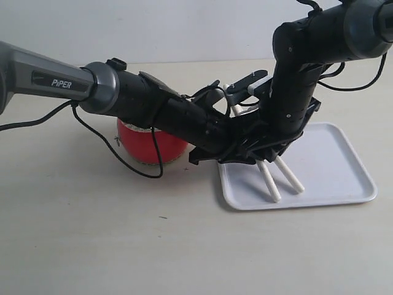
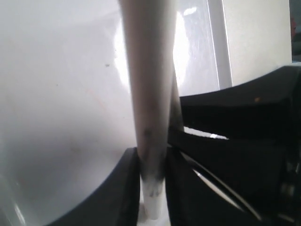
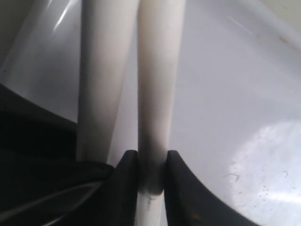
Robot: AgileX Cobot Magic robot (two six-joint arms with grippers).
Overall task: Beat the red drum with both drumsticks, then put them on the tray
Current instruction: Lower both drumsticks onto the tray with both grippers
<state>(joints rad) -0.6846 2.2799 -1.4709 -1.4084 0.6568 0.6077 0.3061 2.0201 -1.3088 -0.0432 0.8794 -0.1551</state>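
The red drum (image 1: 147, 146) stands left of the white tray (image 1: 334, 166), mostly hidden behind my left arm. Both grippers meet low over the tray's left part. My left gripper (image 1: 244, 153) (image 2: 153, 176) is shut on one pale drumstick (image 2: 150, 89). My right gripper (image 1: 277, 146) (image 3: 151, 176) is shut on the other drumstick (image 3: 157, 84). The two sticks (image 1: 269, 183) (image 1: 290, 175) slant down side by side, their free ends at the tray floor. In the right wrist view the left arm's stick (image 3: 101, 80) lies close beside the held one.
The tray floor (image 2: 61, 94) (image 3: 230, 84) fills both wrist views under the sticks. A black cable (image 1: 104, 144) hangs from the left arm in front of the drum. Bare cream tabletop (image 1: 123, 246) surrounds drum and tray.
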